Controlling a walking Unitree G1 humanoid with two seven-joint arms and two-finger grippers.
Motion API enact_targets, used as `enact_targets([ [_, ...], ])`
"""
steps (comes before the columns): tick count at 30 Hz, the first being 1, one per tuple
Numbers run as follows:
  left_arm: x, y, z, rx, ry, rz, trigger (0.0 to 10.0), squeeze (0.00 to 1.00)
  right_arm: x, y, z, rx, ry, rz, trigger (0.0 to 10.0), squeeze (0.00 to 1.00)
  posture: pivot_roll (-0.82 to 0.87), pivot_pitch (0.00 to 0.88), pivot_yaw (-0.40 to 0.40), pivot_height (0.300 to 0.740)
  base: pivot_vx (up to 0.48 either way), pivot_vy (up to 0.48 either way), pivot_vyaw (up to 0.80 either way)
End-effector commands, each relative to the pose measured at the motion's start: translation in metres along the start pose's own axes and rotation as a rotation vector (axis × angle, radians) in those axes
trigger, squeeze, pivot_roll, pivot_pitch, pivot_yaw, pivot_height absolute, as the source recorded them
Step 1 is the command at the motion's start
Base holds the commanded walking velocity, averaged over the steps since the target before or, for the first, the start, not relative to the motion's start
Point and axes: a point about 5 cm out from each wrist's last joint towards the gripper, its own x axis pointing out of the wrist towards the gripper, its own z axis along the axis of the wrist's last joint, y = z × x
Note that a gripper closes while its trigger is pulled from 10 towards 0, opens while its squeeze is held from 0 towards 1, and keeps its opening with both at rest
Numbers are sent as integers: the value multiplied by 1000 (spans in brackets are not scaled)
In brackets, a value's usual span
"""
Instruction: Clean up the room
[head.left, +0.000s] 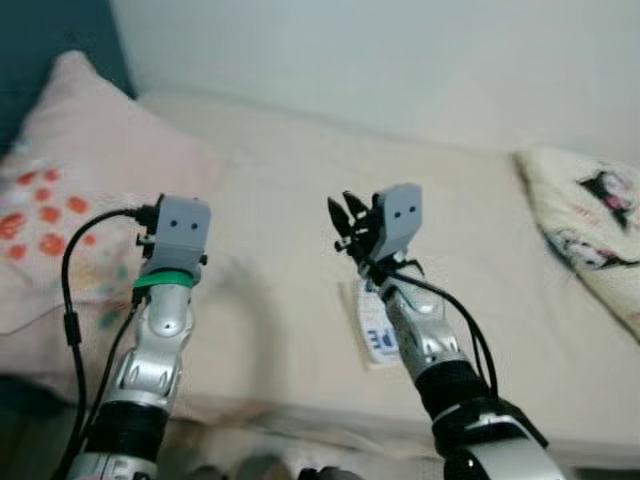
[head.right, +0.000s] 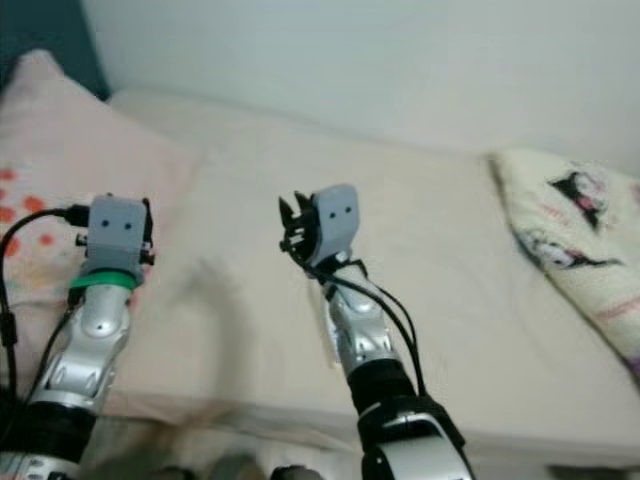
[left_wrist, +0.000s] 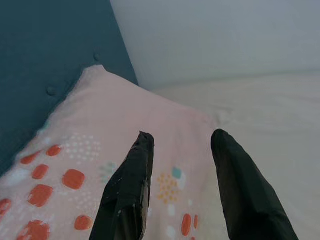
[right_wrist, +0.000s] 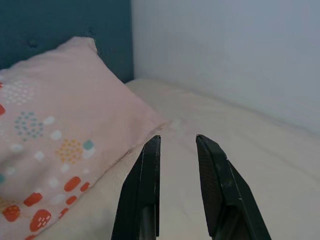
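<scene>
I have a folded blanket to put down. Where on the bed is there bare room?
The widest free patch is the bed middle, between the pink pillow and the printed pillow, back to the wall. The near edge is crowded: the right arm hovers there over a tag, the left one by the pink pillow.

You get soft, even, rather dim daylight, no glare, a faint blurred shadow on the bed sheet (head.left: 250, 330) beside the arms, head views slightly hazy and soft at the edges, wrist views blurring the near black fingers (left_wrist: 127, 192).
</scene>
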Motion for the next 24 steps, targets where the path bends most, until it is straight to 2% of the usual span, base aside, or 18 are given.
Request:
enact_targets([
  [1, -3, -12, 3, -29, -13, -46, 10000, 0, -11, -11, -9, 18, 30, -41, 10000, 0, -68, 72, -88, 740, 0, 0, 0],
  [8, -5, -19, 10, -63, -31, -99, 10000, 0, -13, -14, -10, 19, 27, -53, 10000, 0, -71, 72, -79, 740, 0, 0, 0],
  [9, -6, -26, 12, -126, -4, -140, 10000, 0, -13, -14, -10, 22, 24, -62, 10000, 0, -73, 67, -72, 740, 0, 0, 0],
  [10, -6, -26, 12, -126, -4, -140, 10000, 0, -13, -14, -10, 22, 24, -62, 10000, 0, -73, 67, -72, 740, 0, 0, 0],
  [13, -6, -35, 11, -239, 64, -199, 10000, 0, -14, -15, -9, 42, 13, -78, 10000, 0, -77, 64, -68, 740, 0, 0, 0],
  [14, -6, -35, 11, -239, 64, -199, 10000, 0, -14, -15, -9, 42, 13, -78, 10000, 0, -77, 64, -68, 740, 0, 0, 0],
  [16, -5, -40, 12, -228, 47, -228, 10000, 0, -14, -16, -8, 64, 2, -88, 10000, 0, -85, 59, -57, 740, 0, 0, 0],
  [17, -2, -47, 15, -119, -28, -241, 10000, 0, -14, -18, -7, 100, -11, -99, 10000, 0, -88, 56, -54, 740, 0, 0, 0],
  [18, 2, -48, 16, -74, -54, -227, 10000, 0, -14, -19, -7, 112, -15, -112, 10000, 0, -95, 50, -47, 740, 0, 0, 0],
  [20, 2, -48, 16, -74, -54, -227, 10000, 0, -14, -19, -7, 112, -15, -112, 10000, 0, -95, 50, -47, 740, 0, 0, 0],
  [22, 8, -47, 18, -15, -93, -176, 10000, 0, -17, -24, -7, 117, -24, -162, 10000, 0, -109, 42, -34, 740, 0, 0, 0],
  [24, 9, -46, 18, -6, -97, -167, 10000, 0, -19, -26, -7, 118, -25, -179, 10000, 0, -111, 42, -32, 740, 0, 0, 0],
])
